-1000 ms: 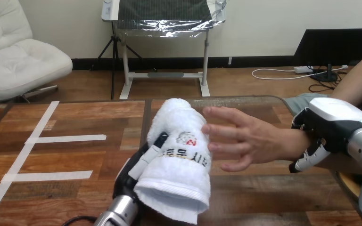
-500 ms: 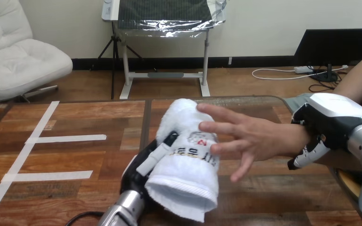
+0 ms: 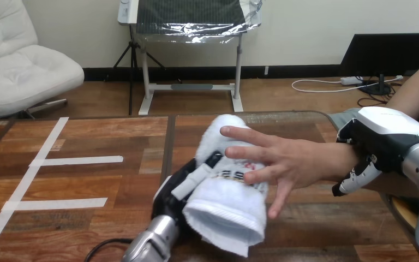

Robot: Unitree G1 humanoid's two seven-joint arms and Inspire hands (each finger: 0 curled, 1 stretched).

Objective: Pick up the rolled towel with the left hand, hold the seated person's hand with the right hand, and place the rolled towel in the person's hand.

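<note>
1. Tabletop (image 3: 87, 136) lies below the towel, so in my judgement a dropped roll lands on the wood and may unroll or tumble out of reach
2. Left hand (image 3: 183, 188) is at the bottom edge, its fingers clasped round the towel (image 3: 226, 210). It carries the towel above the table with the far end up against the person's palm. Letting go too soon looks like the main risk, since nothing else grips the roll
3. Person's hand (image 3: 294, 161) lies spread over the towel's upper half, fingers straight and touching it but not closed round it. A push further right could drive the roll past the palm or bend those fingers back
4. Right hand (image 3: 384, 136) sits at the person's wrist, white shell on top and fingers (image 3: 354, 183) curled underneath, clasping it. A hard squeeze or a tug could hurt, while a slack hold could let the palm drift off the towel
</note>
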